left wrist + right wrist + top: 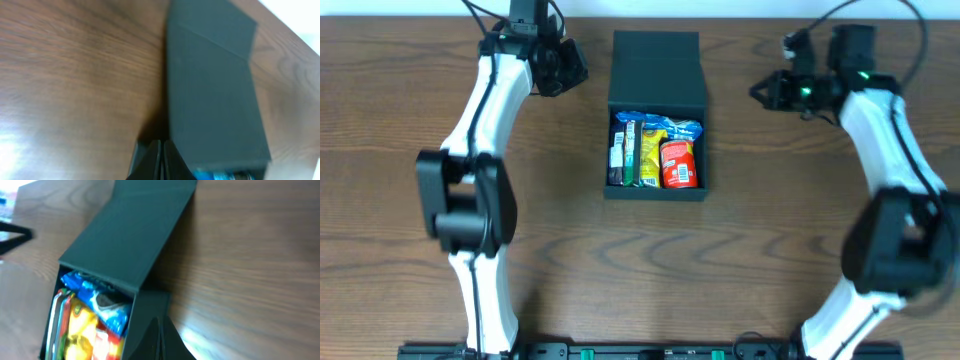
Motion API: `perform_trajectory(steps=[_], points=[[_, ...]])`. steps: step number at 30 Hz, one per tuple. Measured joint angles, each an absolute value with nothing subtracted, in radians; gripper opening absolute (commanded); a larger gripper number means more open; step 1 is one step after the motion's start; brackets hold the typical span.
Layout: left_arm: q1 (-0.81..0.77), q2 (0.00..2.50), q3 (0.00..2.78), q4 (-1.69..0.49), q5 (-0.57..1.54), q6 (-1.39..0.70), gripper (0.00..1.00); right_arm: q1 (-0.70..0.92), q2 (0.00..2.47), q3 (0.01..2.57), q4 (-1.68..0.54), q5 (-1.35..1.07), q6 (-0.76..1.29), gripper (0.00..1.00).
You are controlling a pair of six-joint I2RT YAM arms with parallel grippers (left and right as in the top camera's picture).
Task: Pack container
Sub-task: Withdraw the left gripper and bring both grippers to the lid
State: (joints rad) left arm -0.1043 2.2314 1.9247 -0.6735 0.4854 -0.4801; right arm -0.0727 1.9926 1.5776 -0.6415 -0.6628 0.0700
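The container (pixel 655 65) is a matte black box in the middle of the table, its flap lid standing open toward the far edge. Inside lie a red can (pixel 677 163), a yellow packet (pixel 652 140), a blue packet (pixel 660 122) and some slim bars. My left gripper (pixel 577 68) hovers left of the lid, shut and empty. In the left wrist view its fingertips (pixel 161 159) are pressed together beside the container's lid (pixel 215 95). My right gripper (pixel 760 92) hangs right of the lid, also shut and empty (pixel 161 340), near the container's right wall (pixel 142 325).
Brown wooden tabletop (pixel 790 220) surrounds the box on all sides. Both white arms reach in from the near edge, one along each side. In the right wrist view the blue packet (pixel 100 300) and yellow packet (pixel 80 325) show under the raised lid.
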Motion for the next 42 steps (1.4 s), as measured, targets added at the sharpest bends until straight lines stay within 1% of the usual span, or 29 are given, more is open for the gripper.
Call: perform_trajectory(steps=[5,9,16,21,35,42], points=[[-0.061,2.460,2.079,-0.699,0.611,-0.545,0.05,-0.037,2.284,1.814,-0.780,-0.720,0.112,0.01],[-0.061,2.545,2.177,-0.731,0.660,-0.571,0.05,-0.016,2.410,1.957,-0.835,-0.737,0.131,0.02],[-0.106,2.548,2.212,-0.712,0.709,-0.604,0.05,-0.005,2.431,2.000,-0.838,-0.775,0.150,0.01],[-0.109,2.549,2.212,-0.711,0.719,-0.607,0.05,0.017,2.448,2.000,-0.841,-0.779,0.160,0.01],[-0.115,2.553,2.212,-0.778,0.666,-0.610,0.05,0.051,2.466,2.000,-0.797,-0.791,0.179,0.01],[-0.114,2.613,2.212,-0.717,0.705,-0.633,0.06,0.058,2.485,2.000,-0.743,-0.849,0.179,0.01]])
